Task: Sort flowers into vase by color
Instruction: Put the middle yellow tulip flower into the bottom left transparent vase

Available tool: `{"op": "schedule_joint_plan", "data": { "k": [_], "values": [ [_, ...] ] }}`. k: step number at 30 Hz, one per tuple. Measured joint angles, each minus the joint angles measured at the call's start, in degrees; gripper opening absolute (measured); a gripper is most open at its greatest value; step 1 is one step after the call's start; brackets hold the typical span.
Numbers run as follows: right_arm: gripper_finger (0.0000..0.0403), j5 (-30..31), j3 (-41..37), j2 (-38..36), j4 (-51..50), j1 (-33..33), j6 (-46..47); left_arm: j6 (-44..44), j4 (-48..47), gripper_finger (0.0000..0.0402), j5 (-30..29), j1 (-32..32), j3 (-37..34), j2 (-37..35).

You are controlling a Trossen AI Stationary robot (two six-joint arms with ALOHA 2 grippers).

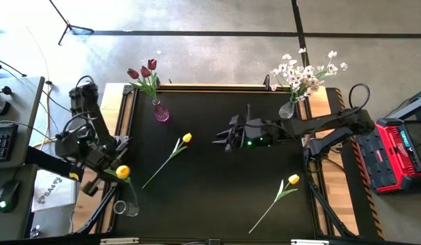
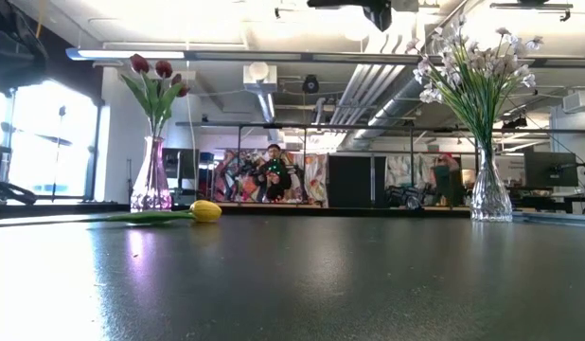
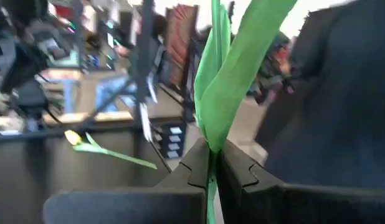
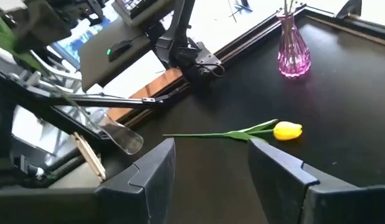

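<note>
Clearly yellow tulip [image 1: 122,171] (green-stemmed)

Table top: black mat [image 1: 217,197], lying beneath the right arm's jaws.
Red case [image 1: 400,153]: off the table, well to the right of the right arm's jaws.
Keyboard [image 1: 1,141]: side desk, well to the left of the left arm's jaws.
Mouse [image 1: 7,195]: same desk, near the keyboard.
Printed sheet [image 1: 50,189]: just left of the left arm's jaws.
Person [image 2: 274,170]: far room.
</note>
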Motion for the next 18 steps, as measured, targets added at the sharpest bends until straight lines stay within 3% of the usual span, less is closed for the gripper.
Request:
{"op": "schedule_joint_plan", "data": {
  "k": [7,10,18],
  "values": [
    [0.0188,6.7,0.0,0.0,-3.4,5.1,7.4,-11.1,-14.7,0.0000,-1.2,-6.3,0.0,-3.0],
    [0.0188,9.4,0.0,0.0,-6.1,7.2,11.5,-10.0,-13.3,0.0000,-1.5,-8.4,0.0,-3.0],
    [0.0188,17.4,0.0,0.0,-8.5,11.3,17.8,3.0,-1.8,0.0000,-4.5,-11.4,0.0,-4.3]
  ]
}}
